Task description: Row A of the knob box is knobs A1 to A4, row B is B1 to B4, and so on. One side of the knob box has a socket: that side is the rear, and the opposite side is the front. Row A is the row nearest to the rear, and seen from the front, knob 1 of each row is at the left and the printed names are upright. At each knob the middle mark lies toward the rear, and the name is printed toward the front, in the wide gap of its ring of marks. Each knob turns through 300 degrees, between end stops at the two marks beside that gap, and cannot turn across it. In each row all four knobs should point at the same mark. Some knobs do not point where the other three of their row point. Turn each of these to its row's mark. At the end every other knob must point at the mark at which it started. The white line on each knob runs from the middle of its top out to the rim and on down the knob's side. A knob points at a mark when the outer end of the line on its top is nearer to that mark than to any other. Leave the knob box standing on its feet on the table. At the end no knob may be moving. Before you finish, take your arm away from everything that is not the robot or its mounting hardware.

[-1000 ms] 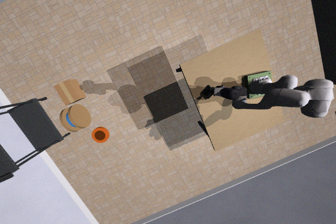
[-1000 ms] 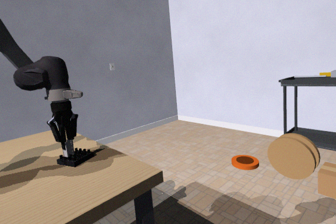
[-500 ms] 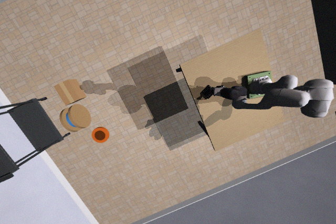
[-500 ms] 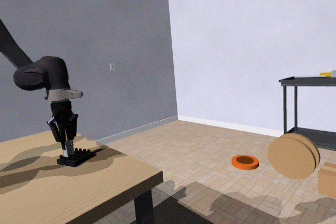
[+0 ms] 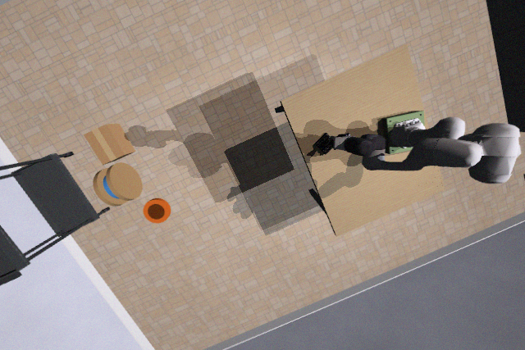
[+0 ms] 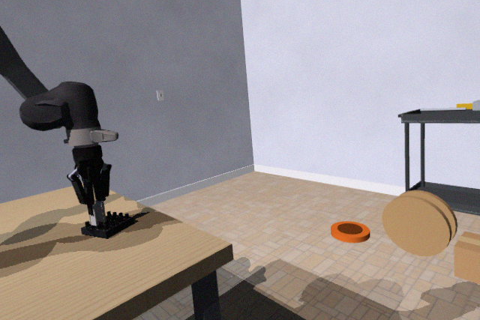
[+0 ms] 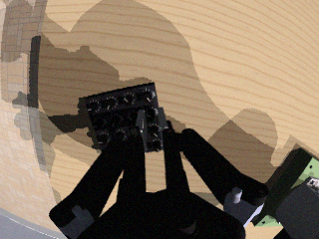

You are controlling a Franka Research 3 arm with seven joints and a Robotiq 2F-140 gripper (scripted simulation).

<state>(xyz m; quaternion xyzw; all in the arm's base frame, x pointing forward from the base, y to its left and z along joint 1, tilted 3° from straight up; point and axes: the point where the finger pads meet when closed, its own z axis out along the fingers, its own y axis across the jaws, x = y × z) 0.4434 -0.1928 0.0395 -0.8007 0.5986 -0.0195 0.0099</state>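
Observation:
The black knob box (image 6: 95,232) (image 7: 120,93) stands on the table, partly in shadow. Its far row of knobs and part of its right column show in the wrist view, with white marks around them. The lines on the knobs are too small and dark to read. My gripper (image 6: 96,220) (image 7: 152,118) points down at the box, its fingertips low among the knobs at the right column in the wrist view. The fingers stand a narrow gap apart, with no grip on a knob to be seen. The fingers hide the nearby knobs and some names.
The wooden table (image 5: 381,84) (image 6: 174,250) (image 7: 249,60) has an edge close beyond the knob box. A green board (image 5: 394,122) (image 7: 269,219) lies on the table nearer the arm's base, partly under the arm. An orange ring-like pot (image 5: 157,211) and a cardboard box (image 5: 109,143) are on the floor.

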